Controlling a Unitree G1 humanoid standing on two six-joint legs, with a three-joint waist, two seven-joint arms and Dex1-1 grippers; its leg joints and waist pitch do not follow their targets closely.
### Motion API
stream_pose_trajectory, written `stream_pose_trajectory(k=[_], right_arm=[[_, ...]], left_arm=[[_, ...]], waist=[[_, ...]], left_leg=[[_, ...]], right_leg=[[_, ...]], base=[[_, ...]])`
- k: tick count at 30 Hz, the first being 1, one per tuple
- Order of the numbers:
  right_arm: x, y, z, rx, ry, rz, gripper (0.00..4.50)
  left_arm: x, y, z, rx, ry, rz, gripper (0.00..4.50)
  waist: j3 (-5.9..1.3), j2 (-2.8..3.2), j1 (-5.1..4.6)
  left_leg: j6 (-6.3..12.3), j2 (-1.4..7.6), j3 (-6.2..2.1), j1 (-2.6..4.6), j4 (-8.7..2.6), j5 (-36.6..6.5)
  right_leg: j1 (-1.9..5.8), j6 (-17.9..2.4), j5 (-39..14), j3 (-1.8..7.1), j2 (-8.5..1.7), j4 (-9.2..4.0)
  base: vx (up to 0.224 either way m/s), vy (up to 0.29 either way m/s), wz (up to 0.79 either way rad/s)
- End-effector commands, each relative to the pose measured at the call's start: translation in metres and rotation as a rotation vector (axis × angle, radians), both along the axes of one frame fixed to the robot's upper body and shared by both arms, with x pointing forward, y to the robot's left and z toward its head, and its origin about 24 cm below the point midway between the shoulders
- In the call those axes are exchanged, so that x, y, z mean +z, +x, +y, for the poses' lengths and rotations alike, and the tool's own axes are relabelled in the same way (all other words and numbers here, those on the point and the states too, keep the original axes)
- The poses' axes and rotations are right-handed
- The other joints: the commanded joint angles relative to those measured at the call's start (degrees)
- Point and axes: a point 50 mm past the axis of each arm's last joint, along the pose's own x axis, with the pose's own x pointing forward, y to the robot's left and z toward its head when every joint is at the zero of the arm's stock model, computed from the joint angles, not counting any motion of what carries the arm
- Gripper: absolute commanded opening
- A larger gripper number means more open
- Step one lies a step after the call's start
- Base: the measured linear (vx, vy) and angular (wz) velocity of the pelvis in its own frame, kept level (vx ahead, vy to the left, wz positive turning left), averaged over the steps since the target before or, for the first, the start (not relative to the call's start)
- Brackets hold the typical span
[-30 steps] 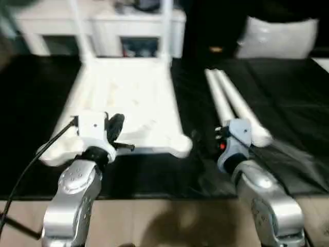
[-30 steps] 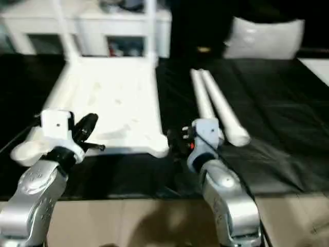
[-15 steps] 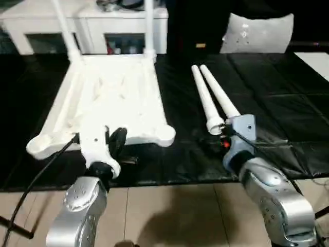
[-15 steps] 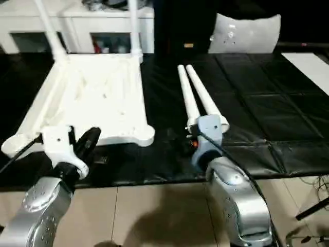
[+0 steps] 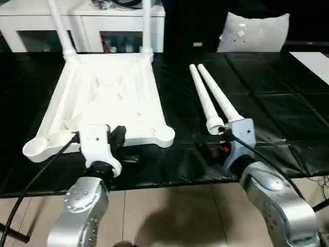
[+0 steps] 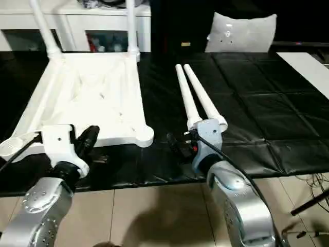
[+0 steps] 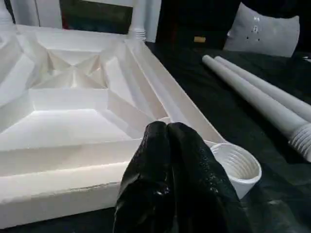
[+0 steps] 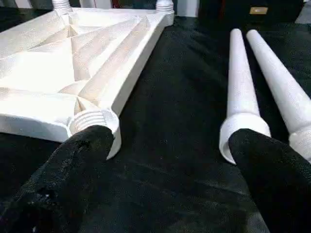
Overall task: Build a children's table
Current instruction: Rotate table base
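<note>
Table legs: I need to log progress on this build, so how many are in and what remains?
Done: two legs stand upright in the far corner sockets of the upturned tabletop. In hand: nothing; the left gripper is shut and empty near an empty near socket, the right gripper is open before the two loose legs lying on the black mat. Left: fitting both into the near sockets.

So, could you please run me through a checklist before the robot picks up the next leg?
1. Two legs already standing in the far sockets of the tabletop: ok.
2. Near right socket empty for the next leg: ok.
3. Two loose legs lying side by side on the black mat: ok.
4. Right tool open, facing the loose legs' near ends: ok.
5. Left tool shut and empty: ok.
6. Threads clean inside the socket: cannot tell.
</note>
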Motion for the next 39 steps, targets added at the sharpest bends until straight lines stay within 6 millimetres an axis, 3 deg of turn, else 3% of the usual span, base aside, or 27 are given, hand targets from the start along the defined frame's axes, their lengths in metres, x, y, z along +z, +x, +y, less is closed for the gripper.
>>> stream_pose_trajectory(k=[1, 2, 3, 4, 5, 6, 7, 8, 9, 10, 11, 12, 13, 14, 15, 16, 17, 19, 22, 24, 26, 29, 32, 39], right_arm=[[0.003, 0.0, -0.001, -0.001, 0.002, -0.016, 4.5], [0.003, 0.0, -0.002, -0.005, 0.003, -0.013, 4.5], [0.002, 0.0, -0.002, -0.008, 0.002, -0.009, 4.5], [0.001, -0.001, -0.002, -0.003, -0.007, -0.002, 4.5], [0.0, -0.001, -0.002, 0.0, -0.013, -0.002, 4.5], [0.0, -0.001, -0.002, 0.002, -0.016, -0.002, 4.5], [-0.001, -0.002, -0.002, 0.011, -0.017, -0.004, 4.5], [-0.002, -0.003, -0.001, 0.023, -0.017, -0.006, 4.5], [-0.003, -0.004, -0.001, 0.04, -0.019, -0.009, 4.5], [-0.004, -0.005, 0.0, 0.049, -0.02, -0.011, 4.5], [-0.004, -0.005, 0.0, 0.051, -0.02, -0.01, 4.5], [-0.005, -0.005, 0.0, 0.054, -0.02, -0.009, 4.5], [-0.007, -0.006, -0.001, 0.059, -0.019, -0.005, 4.5], [-0.008, -0.006, 0.0, 0.072, -0.015, -0.003, 4.5], [-0.008, -0.006, 0.0, 0.073, -0.015, -0.003, 4.5], [-0.008, -0.007, 0.001, 0.094, -0.009, -0.001, 4.5], [-0.008, -0.007, 0.002, 0.109, -0.005, -0.001, 4.5], [-0.009, -0.008, 0.003, 0.125, -0.006, -0.001, 4.5], [-0.011, -0.009, 0.005, 0.142, -0.011, 0.0, 4.5], [-0.011, -0.009, 0.006, 0.15, -0.009, -0.001, 4.5], [-0.012, -0.01, 0.007, 0.152, -0.01, -0.001, 4.5], [-0.012, -0.01, 0.007, 0.153, -0.011, -0.003, 4.5], [-0.013, -0.011, 0.008, 0.159, -0.008, -0.003, 4.5], [-0.015, -0.014, 0.009, 0.168, -0.008, -0.002, 4.5]], left_arm=[[0.005, 0.0, -0.001, 0.005, 0.008, -0.019, 0.43], [0.004, 0.0, -0.001, 0.001, 0.018, -0.009, 0.43], [0.002, -0.001, 0.0, -0.001, 0.027, 0.002, 0.43], [-0.001, -0.002, 0.001, 0.007, 0.029, 0.015, 0.43], [-0.003, -0.003, 0.003, 0.008, 0.04, 0.024, 0.43], [-0.004, -0.003, 0.004, 0.007, 0.052, 0.031, 0.43], [-0.006, -0.004, 0.004, -0.007, 0.076, 0.037, 0.43], [-0.007, -0.004, 0.005, -0.02, 0.093, 0.039, 0.43], [-0.009, -0.005, 0.007, -0.03, 0.101, 0.047, 0.43], [-0.01, -0.005, 0.008, -0.034, 0.103, 0.052, 0.43], [-0.01, -0.005, 0.008, -0.036, 0.104, 0.055, 0.43], [-0.011, -0.006, 0.009, -0.042, 0.103, 0.061, 0.43], [-0.014, -0.007, 0.011, -0.082, 0.067, 0.089, 0.43], [-0.017, -0.007, 0.013, -0.113, 0.063, 0.109, 0.43], [-0.017, -0.008, 0.013, -0.116, 0.063, 0.111, 0.43], [-0.02, -0.01, 0.012, -0.173, 0.053, 0.13, 0.43], [-0.022, -0.012, 0.011, -0.214, 0.044, 0.143, 0.43], [-0.026, -0.015, 0.01, -0.306, 0.043, 0.166, 0.43], [-0.028, -0.014, 0.016, -0.337, 0.037, 0.169, 0.43], [-0.026, -0.012, 0.018, -0.353, 0.037, 0.159, 0.43], [-0.023, -0.012, 0.016, -0.364, 0.019, 0.148, 0.43], [-0.021, -0.012, 0.012, -0.385, -0.007, 0.137, 0.43], [-0.021, -0.014, 0.007, -0.422, -0.023, 0.125, 0.43], [-0.01, -0.012, 0.002, -0.526, 0.103, -0.018, 0.43]], waist=[[-1.95, 1.74, -1.61], [-1.96, 1.62, -1.94], [-1.73, 1.28, -2.39], [-1.77, 0.38, -2.25], [-1.52, -0.17, -2.0], [-1.46, -2.3, -0.37], [-1.32, -2.82, 0.64], [-1.59, -3.17, 1.12], [-1.24, -2.89, 1.56], [-1.81, -1.17, 1.91], [-1.54, -0.73, 1.69], [-1.77, 0.04, 1.56], [-1.35, 0.07, 1.75], [-0.8, 0.22, 1.65], [-0.62, 0.37, 1.71], [-0.6, 0.16, 1.53], [-0.59, 0.3, 1.71], [-0.25, 0.63, 1.37], [-0.66, 0.81, 1.26], [-0.95, 0.68, 1.19], [-1.11, 0.8, 1.23], [-1.15, 0.75, 1.27], [-1.05, 0.65, 1.32], [-0.54, 0.44, 1.43]], left_leg=[[0.12, 10.83, -6.09, 3.1, -9.17, -16.3], [2.0, 11.93, -6.55, 3.28, -9.75, -16.3], [5.58, 12.53, -6.48, 2.91, -10.44, -17.1], [9.97, 10.22, -4.71, 2.49, -9.24, -17.8], [11.07, 7.17, -2.42, 1.71, -7.17, -18.8], [10.03, -3.7, 2.82, 0.52, 5.97, -14.9], [7.39, -3.06, 1.2, -2.23, 7.84, -7.4], [6.43, -3.18, 0.52, -3.21, 6.46, -5.5], [5.32, -2.26, -0.33, -2.51, 2.96, -4.0], [5.9, -0.37, -1.38, -0.86, -0.05, -4.6], [6.68, 0.77, -1.9, -0.3, -1.21, -5.4], [6.01, 1.05, -2.96, -1.17, -1.88, -7.7], [5.64, 1.82, -2.59, 1.83, -1.54, -11.8], [4.76, 1.21, -1.93, 1.88, -1.91, -12.7], [4.3, 1.54, -1.96, 2.17, -2.24, -13.4], [4.05, 1.86, -2.14, 2.04, -2.6, -13.8], [3.73, 2.67, -2.67, 2.04, -3.19, -14.9], [2.89, 3.12, -3.16, 2.23, -4.19, -19.0], [2.51, 3.94, -3.53, 1.9, -4.75, -17.4], [3.1, 4.08, -3.29, 1.49, -4.84, -14.2], [3.43, 4.05, -2.97, 1.57, -4.58, -11.5], [3.9, 4.18, -2.77, 1.55, -4.51, -9.5], [4.2, 4.04, -2.48, 1.52, -4.42, -8.9], [3.88, 3.81, -2.41, 1.78, -4.69, -12.6]], right_leg=[[0.23, -7.4, -2.9, -0.47, -1.93, 0.01], [-0.1, -8.3, -3.0, -0.7, -2.15, 0.97], [-0.21, -10.0, -3.4, -0.89, -2.61, 2.35], [0.07, -13.8, -2.9, 0.22, -3.78, 1.24], [0.03, -17.7, -3.3, 1.03, -4.41, -1.28], [0.68, -19.2, -17.3, 2.33, -6.63, -8.59], [2.46, -10.8, -32.0, 3.49, -8.65, -8.8], [2.94, -4.5, -33.0, 4.53, -7.9, -7.78], [2.52, 4.6, -32.0, 4.31, -7.08, -7.41], [2.7, 7.0, -26.4, 3.23, -6.97, -7.5], [2.59, 6.7, -24.1, 2.18, -6.82, -8.0], [2.91, 8.3, -22.7, 0.52, -4.71, -6.94], [0.63, 7.4, -25.1, 0.72, -5.03, -8.33], [1.21, 5.8, -28.2, 0.08, -4.94, -8.74], [1.3, 5.1, -29.4, -0.24, -5.06, -9.14], [1.63, 4.9, -29.3, -0.44, -5.04, -9.01], [1.88, 4.1, -28.5, -0.22, -5.58, -8.73], [2.31, 1.2, -29.5, 0.17, -6.46, -8.52], [2.71, -1.8, -21.8, 0.82, -6.76, -7.45], [3.16, -4.5, -15.5, 1.02, -7.13, -6.54], [3.18, -6.6, -11.7, 1.34, -7.38, -6.08], [3.31, -8.0, -8.6, 1.43, -7.55, -5.61], [3.38, -8.4, -8.4, 1.49, -7.63, -5.59], [3.11, -5.5, -18.5, 1.51, -7.6, -6.89]], base=[[-0.002, -0.074, 0.05], [-0.001, -0.129, -0.01], [-0.001, -0.129, -0.01], [-0.002, -0.189, 0.01], [-0.02, -0.212, 0.05], [-0.02, -0.212, 0.05], [-0.036, -0.173, -0.06], [-0.039, -0.144, -0.06], [-0.039, -0.144, -0.06], [-0.033, -0.096, 0.03], [-0.03, -0.068, -0.12], [-0.03, -0.068, -0.12], [-0.023, -0.069, 0.01], [-0.016, -0.037, 0.19], [-0.016, -0.037, 0.19], [0.0, 0.0, 0.0], [0.0, 0.0, 0.0], [0.0, 0.0, 0.0], [0.008, 0.017, 0.0], [0.0, 0.0, 0.0], [0.0, 0.0, 0.0], [0.0, 0.0, 0.0], [0.0, 0.0, 0.0], [0.0, 0.0, 0.0]])
